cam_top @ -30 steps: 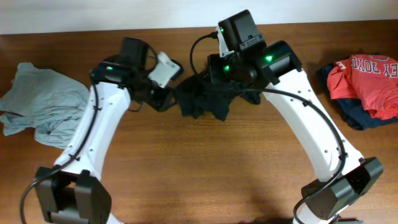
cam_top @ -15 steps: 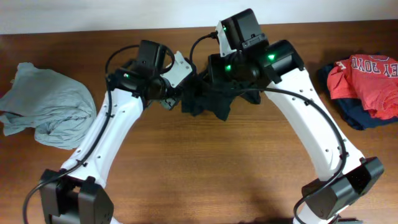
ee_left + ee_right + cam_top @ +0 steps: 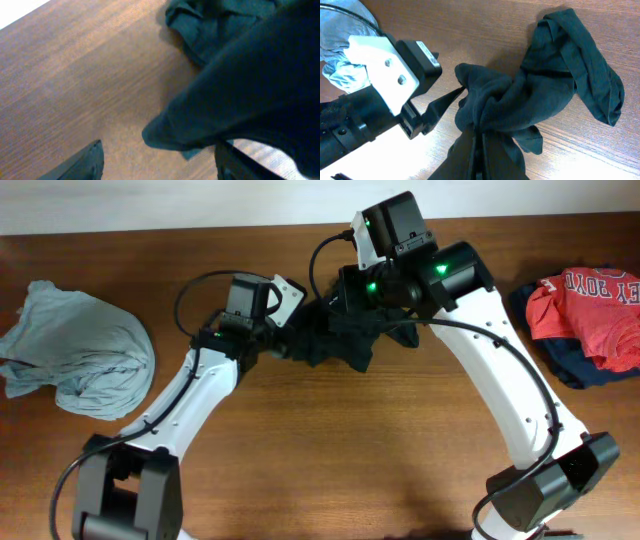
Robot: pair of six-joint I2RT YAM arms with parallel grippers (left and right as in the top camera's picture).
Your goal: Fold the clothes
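The black T-shirt (image 3: 335, 340) is bunched near the back middle of the wooden counter (image 3: 330, 450). The right gripper (image 3: 479, 150) has its jaws clenched on this fabric. The left gripper (image 3: 160, 160) has its jaws released, with a hanging fold between them. A grey-blue shirt (image 3: 85, 360) lies far left and a red shirt (image 3: 590, 300) far right. A white wall (image 3: 150, 205) stands behind.

From above I look down at a slant on part of the table (image 3: 330, 450), while my left wrist view sits very close over the black T-shirt (image 3: 250, 75) and my right wrist view, slightly farther back, shares that same garment.
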